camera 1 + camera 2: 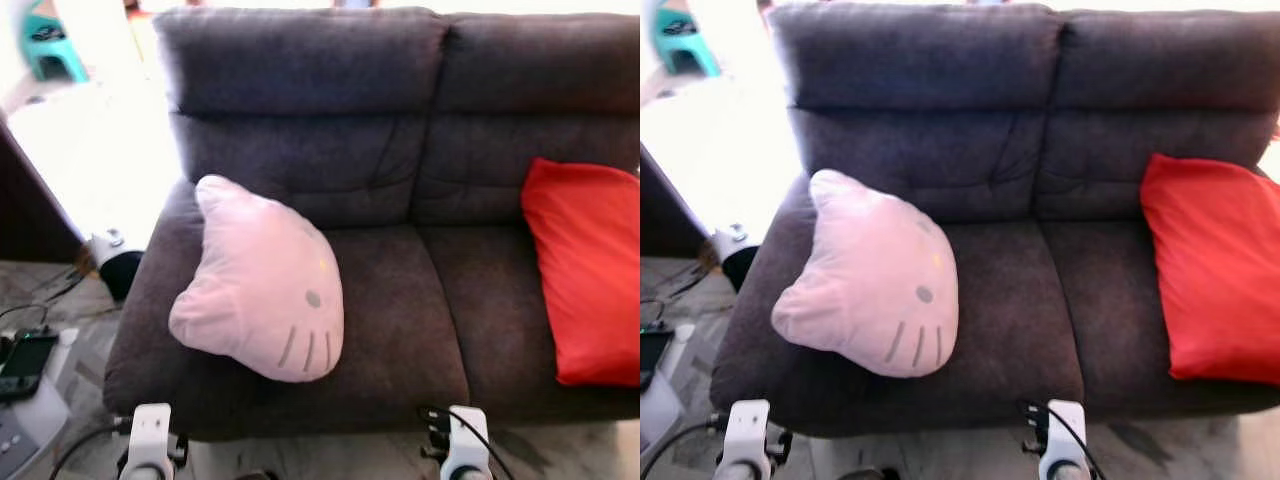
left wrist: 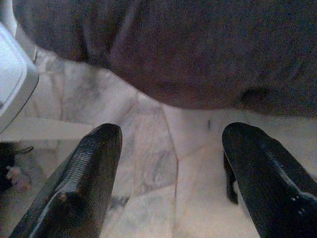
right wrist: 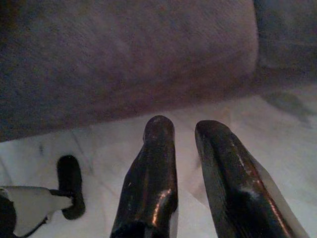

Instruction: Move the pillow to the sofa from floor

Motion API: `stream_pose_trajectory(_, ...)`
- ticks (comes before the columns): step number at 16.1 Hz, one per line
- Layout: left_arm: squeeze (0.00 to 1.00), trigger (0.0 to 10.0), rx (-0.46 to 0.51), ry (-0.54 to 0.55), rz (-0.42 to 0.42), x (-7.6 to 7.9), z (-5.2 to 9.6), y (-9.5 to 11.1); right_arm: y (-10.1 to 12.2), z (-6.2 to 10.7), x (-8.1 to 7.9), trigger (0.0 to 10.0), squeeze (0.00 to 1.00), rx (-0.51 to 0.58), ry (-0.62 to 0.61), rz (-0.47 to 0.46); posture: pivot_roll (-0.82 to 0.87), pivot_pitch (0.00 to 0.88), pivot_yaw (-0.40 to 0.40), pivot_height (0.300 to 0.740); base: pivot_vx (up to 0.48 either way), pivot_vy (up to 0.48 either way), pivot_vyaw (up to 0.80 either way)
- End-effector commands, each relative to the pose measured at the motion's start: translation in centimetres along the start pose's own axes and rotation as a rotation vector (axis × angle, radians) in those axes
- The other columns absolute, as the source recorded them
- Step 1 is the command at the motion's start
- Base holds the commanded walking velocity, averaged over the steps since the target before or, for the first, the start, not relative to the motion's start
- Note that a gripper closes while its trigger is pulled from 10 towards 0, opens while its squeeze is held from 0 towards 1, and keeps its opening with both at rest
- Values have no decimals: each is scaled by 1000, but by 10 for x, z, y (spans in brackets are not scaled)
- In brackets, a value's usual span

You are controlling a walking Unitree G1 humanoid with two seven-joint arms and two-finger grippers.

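A pink cat-face pillow (image 1: 262, 285) lies on the left seat of the dark grey sofa (image 1: 400, 310), leaning toward the left armrest. Both white arms hang low in front of the sofa's front edge, the left wrist (image 1: 150, 438) below the pillow and the right wrist (image 1: 464, 445) below the middle seam. In the left wrist view my left gripper (image 2: 171, 134) is open over the marble floor, nothing between its fingers. My right gripper (image 3: 185, 126) points at the floor by the sofa's base, its fingers close together and holding nothing.
A red cushion (image 1: 585, 275) leans on the sofa's right seat. Left of the sofa, a white device (image 1: 25, 420) and a phone (image 1: 25, 362) lie on a raised white stand, and cables lie on the floor beside a small round appliance (image 1: 112, 255). A teal stool (image 1: 50, 45) stands far back left.
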State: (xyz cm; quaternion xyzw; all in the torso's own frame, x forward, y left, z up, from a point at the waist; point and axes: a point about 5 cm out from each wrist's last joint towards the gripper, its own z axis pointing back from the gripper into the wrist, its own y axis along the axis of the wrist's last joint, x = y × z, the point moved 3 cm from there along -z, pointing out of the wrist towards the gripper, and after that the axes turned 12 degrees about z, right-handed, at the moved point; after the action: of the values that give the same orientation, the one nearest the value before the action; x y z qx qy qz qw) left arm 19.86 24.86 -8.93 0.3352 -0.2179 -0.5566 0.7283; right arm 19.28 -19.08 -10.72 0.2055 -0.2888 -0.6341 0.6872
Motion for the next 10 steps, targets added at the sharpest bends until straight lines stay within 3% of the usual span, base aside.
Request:
stream_pose_trajectory(1, 0, 10000, -11, -15, -21, 2, 1, -3, -4, 1, 3, 10000, 0, -19, -12, -27, 91, 36, -28, 740, 0, 0, 0)
stream_pose_trajectory(10, 0, 10000, -21, -19, -11, 6, -1, -3, -3, 0, 2, 10000, 0, -23, 10, 10, 87, 44, -32, 740, 0, -29, 0)
